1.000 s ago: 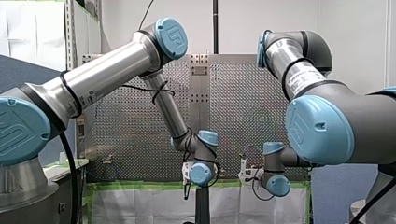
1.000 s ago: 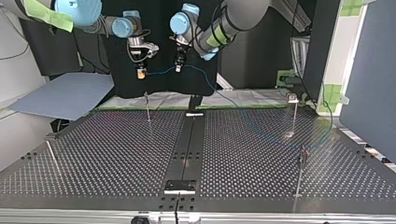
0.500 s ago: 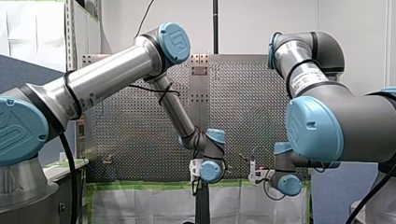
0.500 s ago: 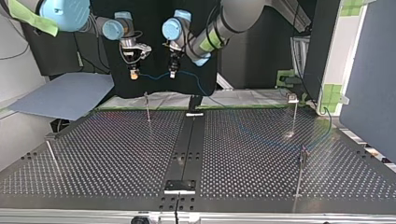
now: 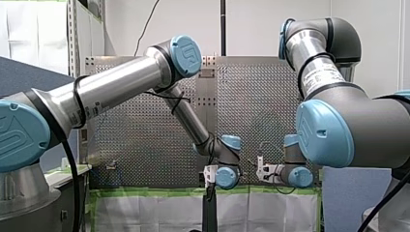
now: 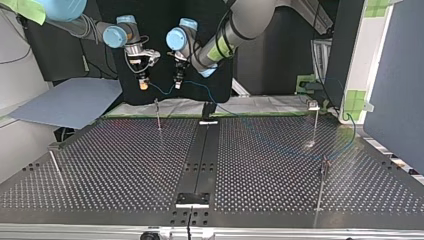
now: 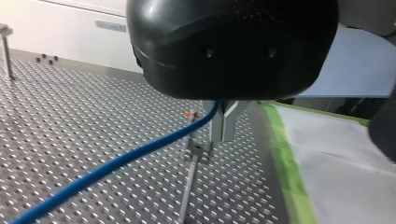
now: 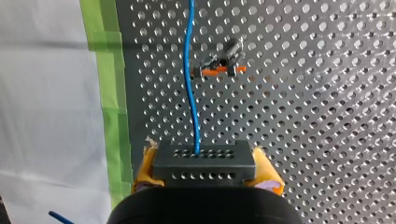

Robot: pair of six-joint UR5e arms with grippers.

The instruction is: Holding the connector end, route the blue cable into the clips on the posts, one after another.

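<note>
Blue cable (image 6: 161,92) is held aloft at the top view's upper left, its connector (image 8: 204,161) clamped in the right gripper (image 6: 143,85), the left gripper (image 6: 177,85) closed on it further along (above a post (image 6: 158,115)). No clip seems threaded yet; all routing is left to do.

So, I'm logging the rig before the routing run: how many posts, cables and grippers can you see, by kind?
Posts: 4
Blue cable: 1
Grippers: 2, my left gripper and my right gripper
Total: 7
</note>
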